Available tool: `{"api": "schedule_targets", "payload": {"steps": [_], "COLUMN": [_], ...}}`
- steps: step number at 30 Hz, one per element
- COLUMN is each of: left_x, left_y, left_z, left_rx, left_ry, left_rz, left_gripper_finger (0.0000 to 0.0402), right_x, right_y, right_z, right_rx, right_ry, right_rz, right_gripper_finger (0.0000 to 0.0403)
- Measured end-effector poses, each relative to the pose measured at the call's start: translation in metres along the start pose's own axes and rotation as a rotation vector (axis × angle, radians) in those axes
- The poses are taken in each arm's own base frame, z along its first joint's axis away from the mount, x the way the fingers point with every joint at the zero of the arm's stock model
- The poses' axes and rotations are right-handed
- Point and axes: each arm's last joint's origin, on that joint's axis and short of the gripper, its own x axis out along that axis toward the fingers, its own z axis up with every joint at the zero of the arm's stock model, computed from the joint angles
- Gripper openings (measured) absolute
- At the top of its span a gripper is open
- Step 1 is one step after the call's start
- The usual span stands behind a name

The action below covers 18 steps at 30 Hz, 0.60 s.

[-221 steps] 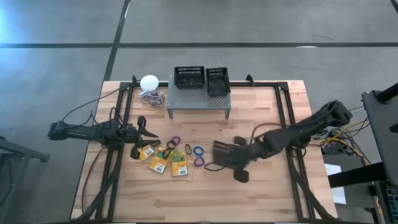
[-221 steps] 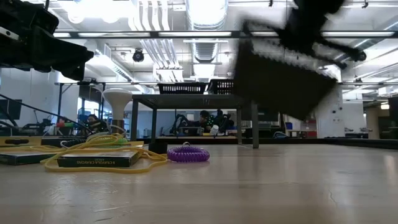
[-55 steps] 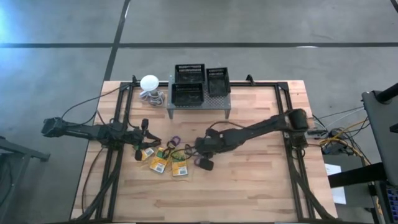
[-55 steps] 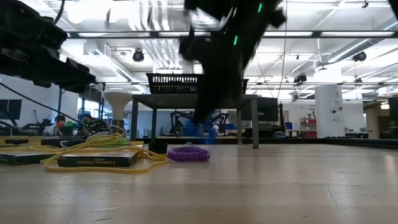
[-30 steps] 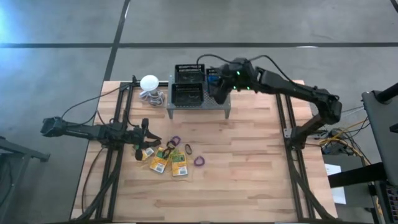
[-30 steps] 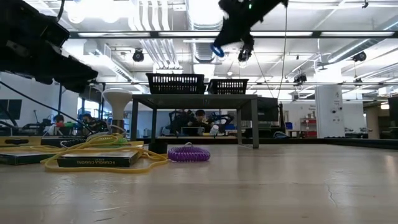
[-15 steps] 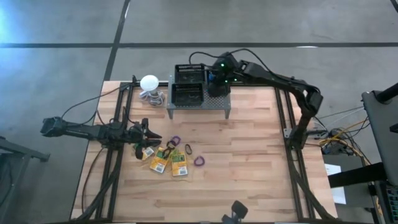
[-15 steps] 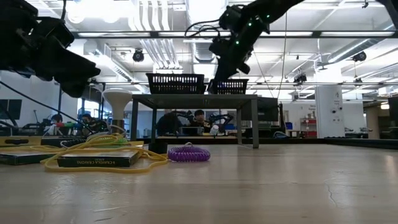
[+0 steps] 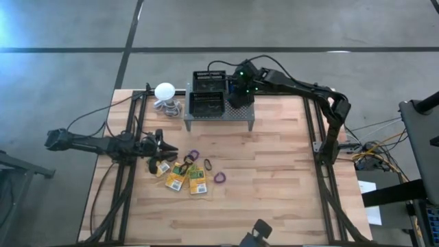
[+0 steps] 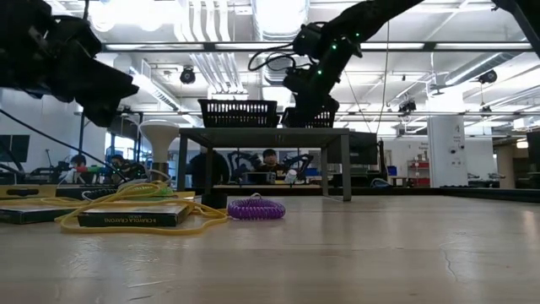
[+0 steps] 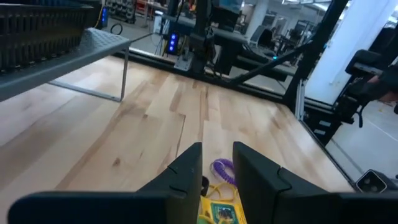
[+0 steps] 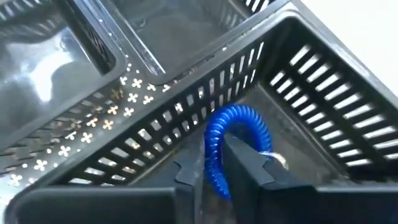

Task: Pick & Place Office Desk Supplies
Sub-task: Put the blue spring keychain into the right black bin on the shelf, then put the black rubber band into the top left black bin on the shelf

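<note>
Pale wooden plank tabletop (image 9: 274, 158) framed by black rails, standing on a grey concrete floor (image 9: 68, 41) crossed by dark seams. Beyond it, in the low view, a large hall with bright ceiling strip lights (image 10: 278, 15), ducting, and seated people at far benches.

Right gripper (image 12: 214, 163) reached over the grey perforated metal stand (image 9: 219, 114) at the table's far edge, inside a small black mesh tray (image 12: 311, 81); fingers narrowly parted with a blue coiled ring (image 12: 231, 140) between them, contact unclear.

Left gripper (image 11: 216, 163) well above the table's left side, fingers slightly apart, holding nothing; a purple coiled ring (image 11: 222, 169) and yellow-and-green flat boxes (image 9: 186, 176) just ahead.
</note>
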Motion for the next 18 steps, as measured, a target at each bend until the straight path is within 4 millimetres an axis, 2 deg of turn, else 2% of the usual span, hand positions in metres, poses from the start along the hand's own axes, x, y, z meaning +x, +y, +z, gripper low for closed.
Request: {"api": "schedule_targets", "payload": {"steps": [5,10,14,18], "left_x": [-0.003,-0.002,0.008,0.025], "left_y": [-0.003,-0.009,-0.013,-0.02], "left_z": [0.015,0.035,0.049,0.061], "left_rx": [0.007,0.031,0.046,0.07], "left_ry": [0.011,0.046,0.135,0.288], "left_rz": [0.035,0.076,0.107,0.137], "left_gripper_finger": [0.0094,0.0094,0.0094,0.0094], "right_x": [-0.014,-0.057,-0.103,-0.136], "right_y": [-0.001,0.008,0.042,0.091], "right_z": [0.005,0.012,0.013,-0.005], "right_rx": [0.021,0.01,-0.078,-0.215], "right_ry": [-0.05,-0.152,-0.263,-0.325], "right_rz": [0.0,0.018,0.068,0.067], "right_gripper_finger": [0.0119,0.0154,0.0151,0.0136]}}
